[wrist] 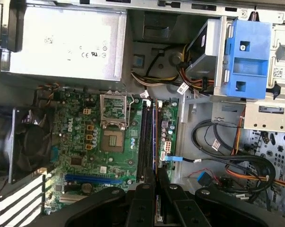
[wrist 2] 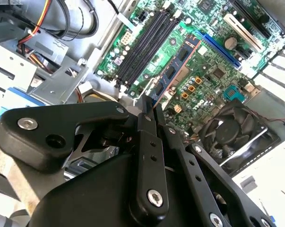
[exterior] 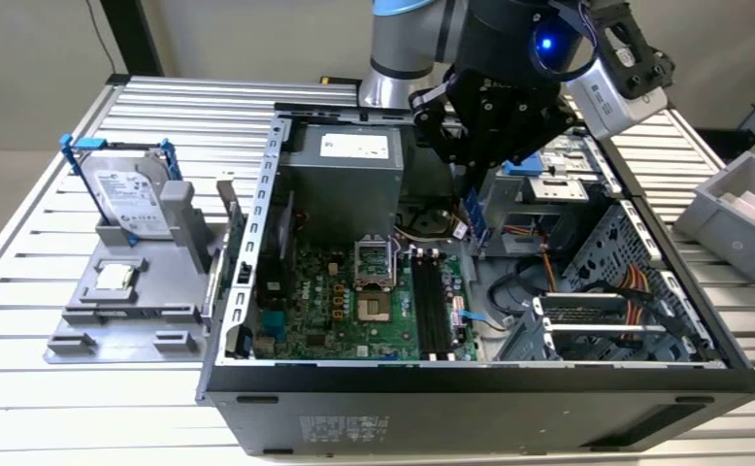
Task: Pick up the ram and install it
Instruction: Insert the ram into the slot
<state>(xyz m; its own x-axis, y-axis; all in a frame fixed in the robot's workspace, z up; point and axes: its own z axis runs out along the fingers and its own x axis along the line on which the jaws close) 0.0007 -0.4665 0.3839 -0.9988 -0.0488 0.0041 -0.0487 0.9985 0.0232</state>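
The gripper has its fingers clamped on the ram. The second wrist view shows this best: the two black fingers meet on one end of the stick, and its flat face, with dark chips and a reddish edge, runs out from the tips over the motherboard. In the first wrist view the gripper holds the ram edge-on. There it is a thin bluish line lying along the long black slots beneath the fingers. That view also takes in the open processor socket, the grey power supply and a blue drive bracket. The exterior view gives the height. The gripper reaches down into the open case, and the ram hangs upright from it, above the board and clear of the slots, which lie lower and nearer the case's front wall. The second wrist view adds the black fan to one side of the fingers and the slots beyond the tips, beside the ram's free end. In the exterior view a hard drive in a blue frame and a small square chip sit on a grey stand outside the case, well apart from the gripper.
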